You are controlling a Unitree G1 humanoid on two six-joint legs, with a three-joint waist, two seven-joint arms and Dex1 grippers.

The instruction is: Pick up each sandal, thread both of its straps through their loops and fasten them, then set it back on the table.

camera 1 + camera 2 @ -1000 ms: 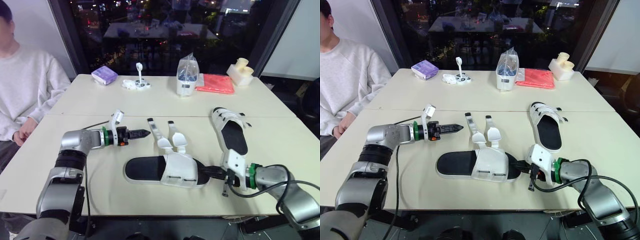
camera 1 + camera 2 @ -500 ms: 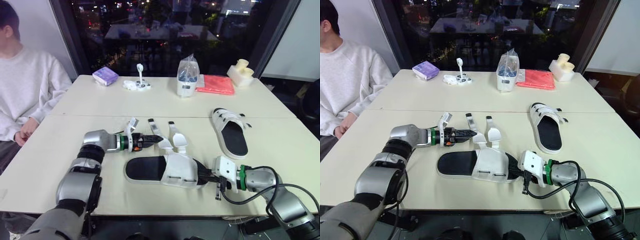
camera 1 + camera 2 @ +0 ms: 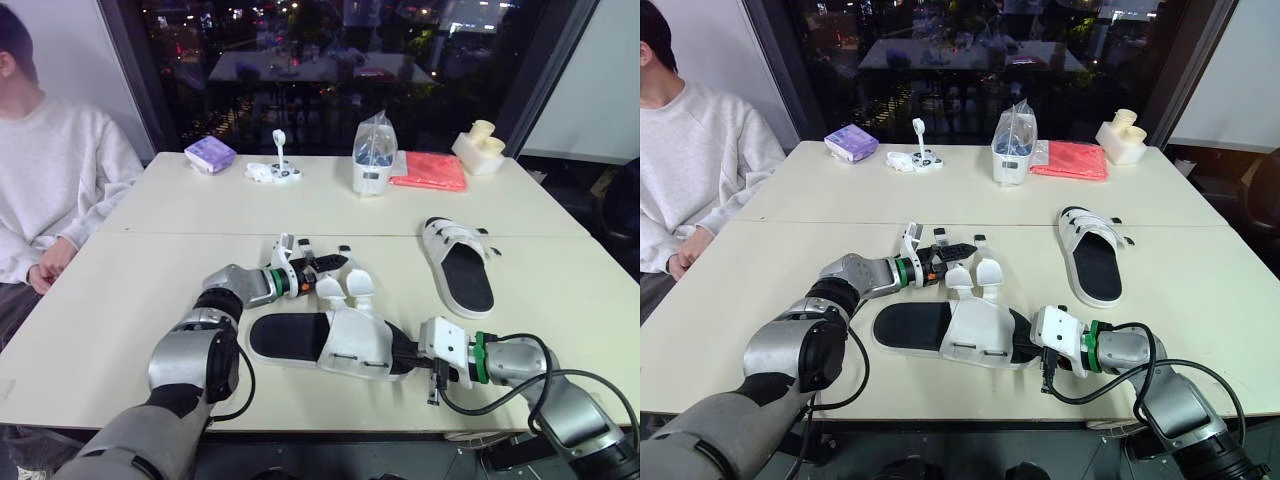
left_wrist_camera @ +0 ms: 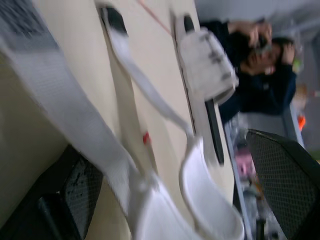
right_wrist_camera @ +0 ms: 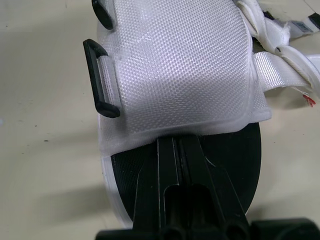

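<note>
– Black fingers on the right gripper: condition?

– Pressed together, nothing between them. They lie flat on the dark footbed of the near sandal, with the tips tucked under the edge of its white mesh upper.

– Left gripper?

– It reaches in from the left, low over the table, at the near sandal's two straps. In the left wrist view one strap runs across it, touching. It does not yet grip that strap.

– Straps and loops?

– Both straps lie thrown open on the table, pointing away from the robot. The two black loops sit on the opposite side of the upper, the side nearer the robot. The strap ends are well apart from them.

– Position of the near sandal?

– Flat on the table, sole down, lying crosswise near the front edge, between the two grippers.

– Second sandal?

– Flat, sole down, farther off to the right, apart from both grippers. Its straps lie across the upper. Whether they are fastened cannot be told.

– Remainder?

– At the far end of the table are a purple packet, a clear bag and a red cloth. A person in a pale sweatshirt sits at the left side.
</note>
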